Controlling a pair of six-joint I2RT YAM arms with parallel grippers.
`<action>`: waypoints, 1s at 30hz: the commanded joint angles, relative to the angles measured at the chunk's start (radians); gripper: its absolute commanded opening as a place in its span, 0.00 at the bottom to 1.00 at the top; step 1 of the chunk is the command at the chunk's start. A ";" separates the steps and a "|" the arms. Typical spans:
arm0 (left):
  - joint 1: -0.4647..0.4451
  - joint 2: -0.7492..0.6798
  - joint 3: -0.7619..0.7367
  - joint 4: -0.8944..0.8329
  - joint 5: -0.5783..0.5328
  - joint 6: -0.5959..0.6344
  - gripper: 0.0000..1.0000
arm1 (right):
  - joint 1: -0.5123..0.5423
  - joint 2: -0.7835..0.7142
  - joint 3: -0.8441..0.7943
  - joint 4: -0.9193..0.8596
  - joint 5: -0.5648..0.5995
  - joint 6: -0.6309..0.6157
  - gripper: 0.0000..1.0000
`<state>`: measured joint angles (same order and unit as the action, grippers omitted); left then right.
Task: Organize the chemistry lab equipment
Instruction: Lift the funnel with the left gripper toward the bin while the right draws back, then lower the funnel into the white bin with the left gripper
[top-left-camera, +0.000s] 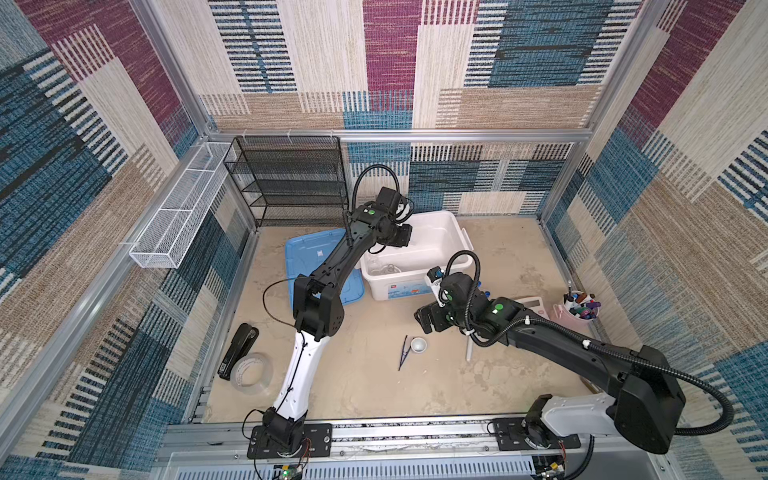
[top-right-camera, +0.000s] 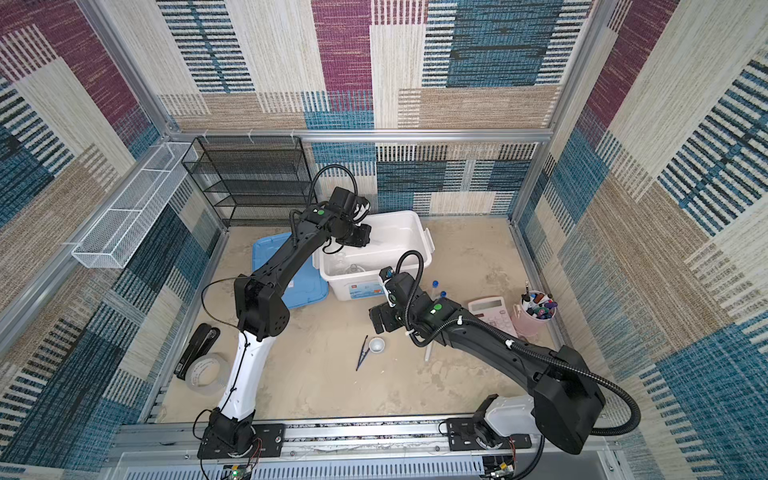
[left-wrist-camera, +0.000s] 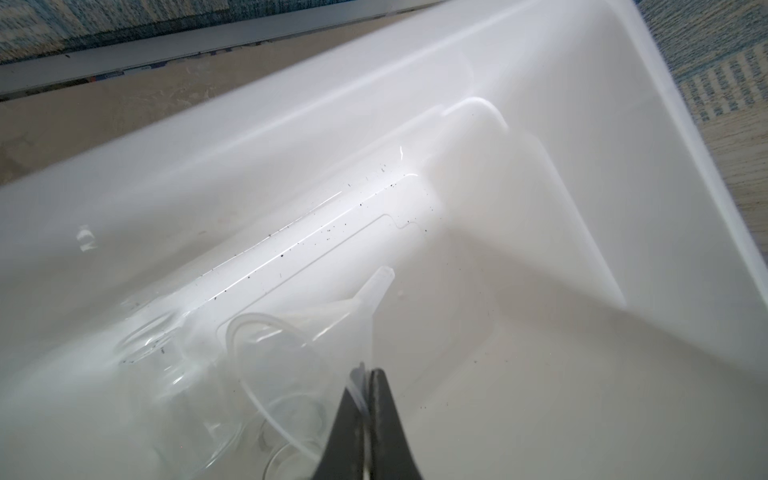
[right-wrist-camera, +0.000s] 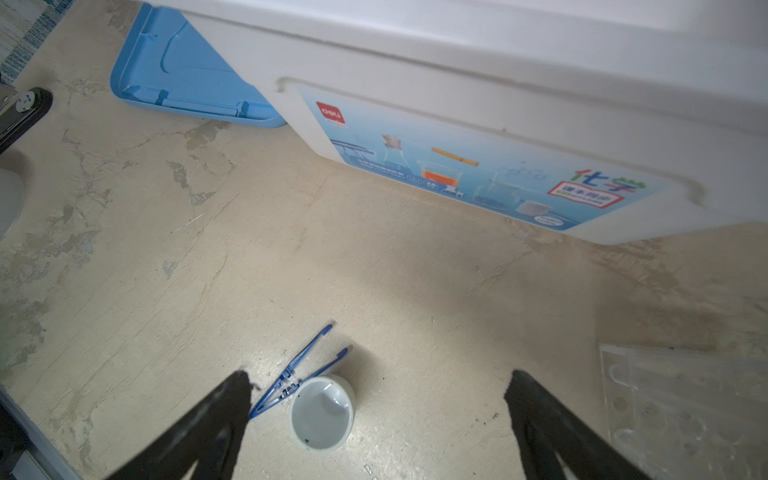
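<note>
In both top views the white bin (top-left-camera: 436, 239) is seen toward the worktop's far edge, the left gripper (top-left-camera: 402, 240) inside it. The small white mortar (top-left-camera: 418, 344) is found mid-worktop, just nearward of the right gripper (top-left-camera: 428, 321), the closer arm. In the left wrist view the funnel (left-wrist-camera: 332, 311) is pinched at its rim by closed fingers (left-wrist-camera: 390, 428). In the right wrist view the mortar is framed between widely parted fingers (right-wrist-camera: 216, 424); the dark blue tweezers (right-wrist-camera: 299, 370), long axis toward the bin, are laid just beside it and could be snagged.

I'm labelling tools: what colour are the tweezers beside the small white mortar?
Blue; the tweezers show best in the right wrist view.
</note>
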<state>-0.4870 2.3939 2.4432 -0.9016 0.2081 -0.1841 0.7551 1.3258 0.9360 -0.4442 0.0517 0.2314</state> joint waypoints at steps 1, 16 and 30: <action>-0.001 0.005 -0.018 0.019 -0.005 0.013 0.00 | 0.000 0.001 0.004 0.018 -0.001 -0.001 0.98; -0.001 -0.025 -0.170 0.185 0.014 0.006 0.00 | 0.001 0.012 0.001 0.004 0.016 0.005 0.98; 0.002 -0.024 -0.214 0.191 0.088 0.148 0.00 | 0.001 0.018 0.021 -0.009 0.029 0.008 0.99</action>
<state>-0.4866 2.3711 2.2311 -0.7288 0.2691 -0.0917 0.7551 1.3411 0.9432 -0.4553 0.0639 0.2317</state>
